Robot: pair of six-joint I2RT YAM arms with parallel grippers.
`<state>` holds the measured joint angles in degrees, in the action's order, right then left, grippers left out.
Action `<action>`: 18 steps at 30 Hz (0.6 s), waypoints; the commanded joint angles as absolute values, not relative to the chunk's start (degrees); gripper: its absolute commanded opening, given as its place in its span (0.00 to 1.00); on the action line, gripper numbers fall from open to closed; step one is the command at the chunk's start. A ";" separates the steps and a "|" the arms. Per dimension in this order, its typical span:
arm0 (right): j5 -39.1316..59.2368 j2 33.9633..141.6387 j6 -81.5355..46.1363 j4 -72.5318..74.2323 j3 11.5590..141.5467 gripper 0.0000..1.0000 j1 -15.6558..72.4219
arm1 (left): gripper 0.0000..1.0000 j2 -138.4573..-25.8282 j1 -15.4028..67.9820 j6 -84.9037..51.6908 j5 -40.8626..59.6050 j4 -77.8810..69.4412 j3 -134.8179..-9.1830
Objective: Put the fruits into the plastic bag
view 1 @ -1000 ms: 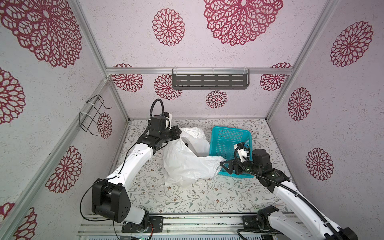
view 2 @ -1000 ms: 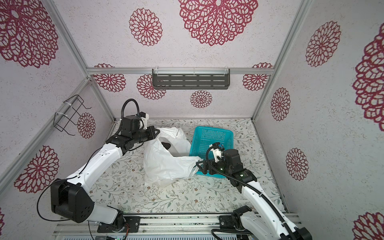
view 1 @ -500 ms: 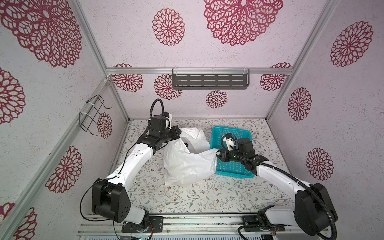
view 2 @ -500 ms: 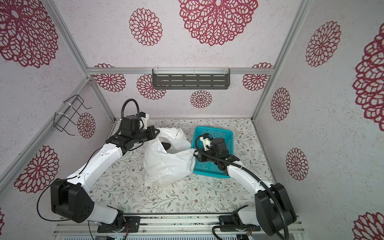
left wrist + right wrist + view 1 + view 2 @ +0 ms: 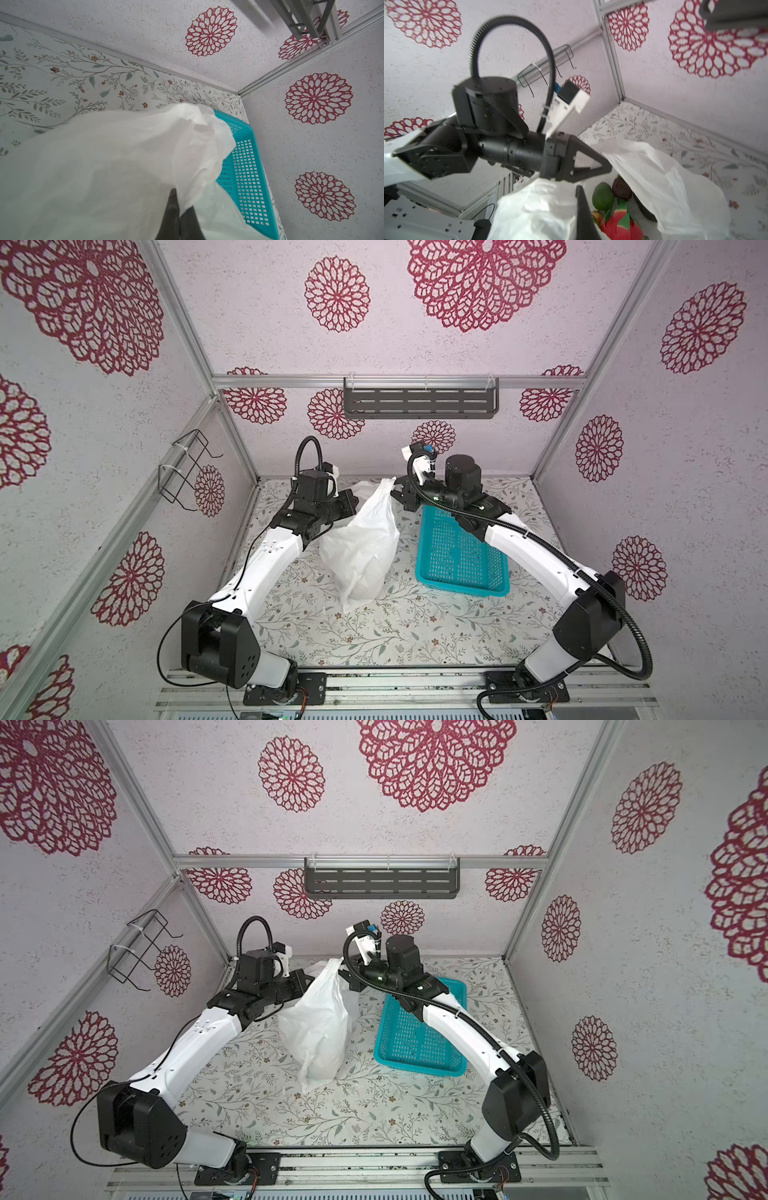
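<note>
- Between the two arms, the thin crinkled white plastic bag (image 5: pixel 362 547) hangs gathered to a peak. Its bottom appears to reach the floral table (image 5: pixel 374 635). You seem to hold it up so that nothing spills.
- Your left end effector (image 5: pixel 351 504) is pressed together on the bag's rim at one side. Your right end effector (image 5: pixel 397 494) pinches the opposite rim at the peak.
- In the right wrist view, toy fruits lie inside the mouth: a round green one (image 5: pixel 602 196), a near-black one (image 5: pixel 622 188) and a red-and-green one (image 5: pixel 623 223).
- The teal perforated plastic basket (image 5: pixel 461 592) just beside the bag looks empty, so the task seems nearly complete.
- Both arms stretch forward from the near rail, forearms angled inward, wrists facing each other across the bag.
</note>
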<state>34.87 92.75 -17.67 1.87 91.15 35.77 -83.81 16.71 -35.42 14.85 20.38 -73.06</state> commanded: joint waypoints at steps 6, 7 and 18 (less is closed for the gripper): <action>27.71 86.10 -4.35 -3.19 99.13 0.00 36.30 | 0.00 -86.52 16.27 -35.02 15.10 17.55 -77.59; 26.30 85.45 -2.95 -4.52 99.23 0.00 36.30 | 0.00 -87.28 16.34 -35.05 15.32 17.05 -78.46; 11.87 75.56 2.12 -7.79 89.30 0.00 36.21 | 0.00 -89.84 16.87 -33.63 16.74 6.55 -88.68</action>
<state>17.04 80.20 0.16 -11.31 89.95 36.32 -91.68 16.62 -35.00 15.35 14.26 -86.70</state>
